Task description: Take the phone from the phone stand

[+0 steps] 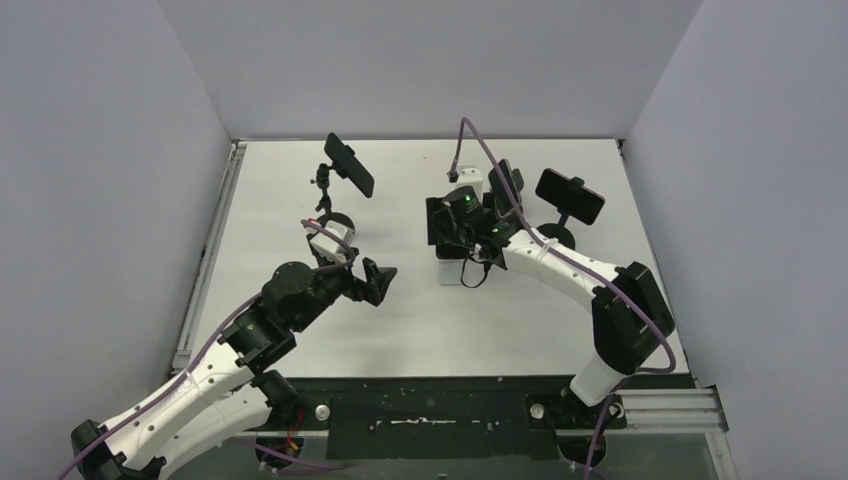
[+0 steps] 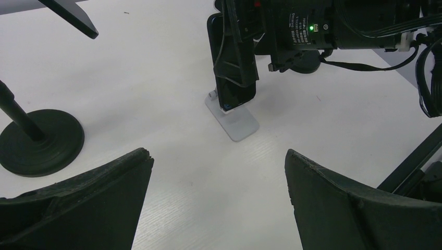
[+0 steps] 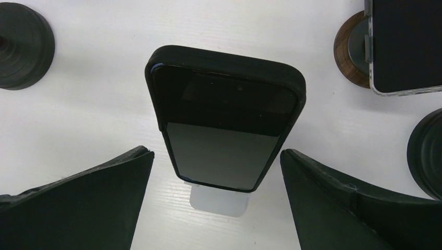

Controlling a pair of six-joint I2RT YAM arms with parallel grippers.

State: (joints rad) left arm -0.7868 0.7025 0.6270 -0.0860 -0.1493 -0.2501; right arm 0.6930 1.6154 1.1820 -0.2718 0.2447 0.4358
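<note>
Four phones [image 3: 224, 125], four stands [image 2: 41, 140]

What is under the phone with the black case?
A white stand: its flat base shows below the lower edge of the phone, resting on the white table. The part that holds the phone is covered by the phone itself.

Top: high at near edge, looks down on whole table [image 1: 400, 320]. Left wrist: low, oblique, farther off. Right wrist: close, at a slant. All share phone [image 3: 224, 120] on stand [image 3: 216, 200].
</note>
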